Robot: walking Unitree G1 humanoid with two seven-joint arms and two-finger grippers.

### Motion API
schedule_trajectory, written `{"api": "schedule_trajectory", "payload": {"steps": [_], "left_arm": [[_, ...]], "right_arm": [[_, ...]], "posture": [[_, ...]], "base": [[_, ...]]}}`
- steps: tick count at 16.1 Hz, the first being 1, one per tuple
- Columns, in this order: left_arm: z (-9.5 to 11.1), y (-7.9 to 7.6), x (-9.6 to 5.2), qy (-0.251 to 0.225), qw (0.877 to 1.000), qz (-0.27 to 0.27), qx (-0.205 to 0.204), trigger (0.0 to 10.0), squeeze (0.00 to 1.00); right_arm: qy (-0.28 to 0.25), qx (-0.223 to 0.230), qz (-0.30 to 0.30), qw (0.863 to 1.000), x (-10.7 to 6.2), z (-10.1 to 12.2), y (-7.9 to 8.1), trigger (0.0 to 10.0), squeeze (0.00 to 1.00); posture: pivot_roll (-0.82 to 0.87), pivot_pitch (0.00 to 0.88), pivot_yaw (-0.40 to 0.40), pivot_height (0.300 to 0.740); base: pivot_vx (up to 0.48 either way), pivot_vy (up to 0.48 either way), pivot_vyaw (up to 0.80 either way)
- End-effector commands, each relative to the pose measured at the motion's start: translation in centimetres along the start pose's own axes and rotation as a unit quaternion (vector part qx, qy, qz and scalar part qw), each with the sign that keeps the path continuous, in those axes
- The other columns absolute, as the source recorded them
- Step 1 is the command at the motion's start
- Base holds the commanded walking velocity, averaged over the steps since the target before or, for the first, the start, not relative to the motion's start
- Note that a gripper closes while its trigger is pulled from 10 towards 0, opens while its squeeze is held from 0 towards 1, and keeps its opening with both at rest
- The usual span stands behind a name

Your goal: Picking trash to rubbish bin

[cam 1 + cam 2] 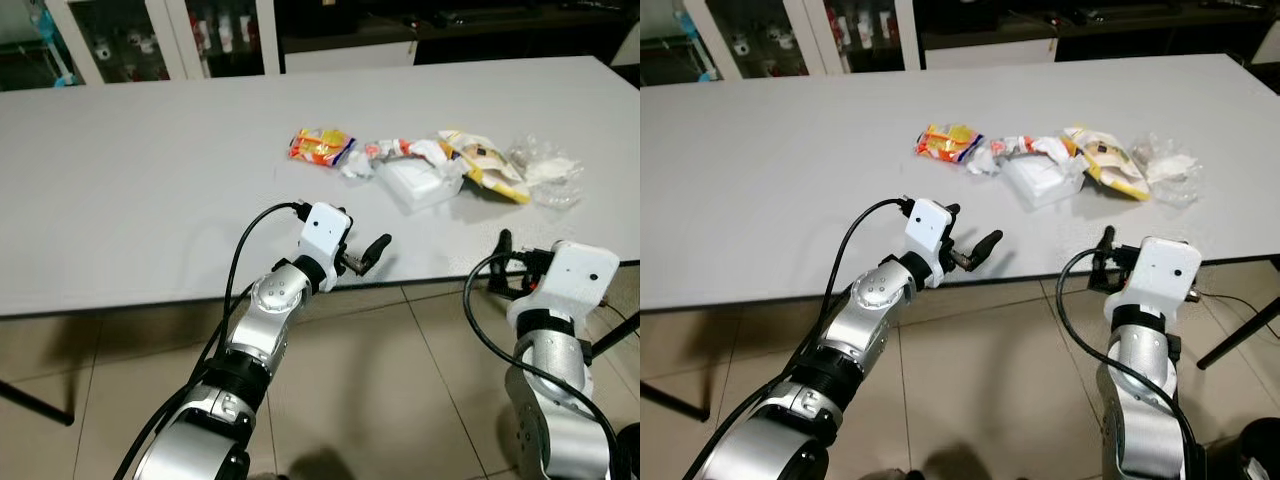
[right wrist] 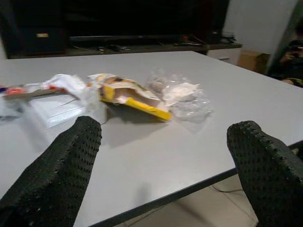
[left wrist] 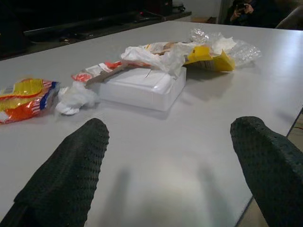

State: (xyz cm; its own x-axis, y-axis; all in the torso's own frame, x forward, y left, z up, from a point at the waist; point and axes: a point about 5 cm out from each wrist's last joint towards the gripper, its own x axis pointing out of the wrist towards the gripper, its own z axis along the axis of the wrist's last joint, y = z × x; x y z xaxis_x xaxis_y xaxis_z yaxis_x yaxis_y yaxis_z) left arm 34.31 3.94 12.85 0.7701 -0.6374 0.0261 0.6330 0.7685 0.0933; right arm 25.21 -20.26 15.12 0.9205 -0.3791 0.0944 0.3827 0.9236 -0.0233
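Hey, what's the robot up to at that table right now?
The robot stands at the near edge of a grey table, both arms raised toward a row of trash. Left gripper and right gripper have their jaws open and hold nothing. On the table lie an orange snack wrapper, a white foam box, a yellow packet and a crumpled clear bag, all untouched.

no legible text, wrapper print unreadable

Head views down (wrists low) toward table [image 1: 150, 200]
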Motion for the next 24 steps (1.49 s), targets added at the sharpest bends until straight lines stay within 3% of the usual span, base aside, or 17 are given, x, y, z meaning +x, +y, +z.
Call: {"api": "schedule_trajectory", "payload": {"steps": [1, 12, 18, 19, 20, 22, 24], "left_arm": [[0.4, 0.1, 0.1, -0.004, 1.0, -0.004, 0.003, 10.0, 0.0], [0.3, 0.2, 0.1, -0.001, 1.0, 0.0, 0.013, 10.0, 0.0], [0.2, 0.2, -0.1, 0.001, 1.0, 0.005, 0.012, 10.0, 0.0], [0.2, 0.3, -0.1, 0.002, 1.0, 0.006, 0.012, 10.0, 0.0], [0.1, 0.3, -0.2, 0.003, 1.0, 0.006, 0.013, 10.0, 0.0], [0.1, 0.4, -0.2, 0.003, 1.0, 0.006, 0.015, 10.0, 0.0], [0.7, 0.9, -0.3, -0.016, 0.999, 0.021, 0.02, 10.0, 0.0]], "right_arm": [[0.002, 0.01, -0.012, 1.0, 0.1, 0.3, -0.2, 10.0, 0.0], [-0.003, 0.025, -0.011, 1.0, 0.5, 1.0, 0.3, 10.0, 0.0], [0.006, 0.022, -0.036, 0.999, 0.5, 0.6, 0.0, 10.0, 0.0], [0.012, 0.046, -0.048, 0.998, 0.5, 0.5, -0.3, 10.0, 0.0], [0.024, 0.098, -0.063, 0.993, 0.6, 0.3, -0.7, 10.0, 0.0], [0.026, 0.129, -0.071, 0.989, 0.7, 0.3, -1.1, 10.0, 0.0], [0.025, 0.128, -0.071, 0.989, 0.8, 0.3, -1.3, 10.0, 0.0]], "posture": [[0.06, 0.091, 0.05, 0.74], [0.07, 0.088, 0.048, 0.74], [0.07, 0.091, 0.05, 0.74], [0.08, 0.095, 0.051, 0.74], [0.08, 0.095, 0.051, 0.74], [0.08, 0.097, 0.053, 0.74], [0.08, 0.098, 0.056, 0.74]], "base": [[0.379, 0.0, 0.0], [0.396, 0.0, 0.0], [0.0, 0.0, 0.0], [0.0, 0.0, 0.0], [0.0, 0.0, 0.0], [0.0, 0.0, 0.0], [0.0, 0.0, 0.0]]}}
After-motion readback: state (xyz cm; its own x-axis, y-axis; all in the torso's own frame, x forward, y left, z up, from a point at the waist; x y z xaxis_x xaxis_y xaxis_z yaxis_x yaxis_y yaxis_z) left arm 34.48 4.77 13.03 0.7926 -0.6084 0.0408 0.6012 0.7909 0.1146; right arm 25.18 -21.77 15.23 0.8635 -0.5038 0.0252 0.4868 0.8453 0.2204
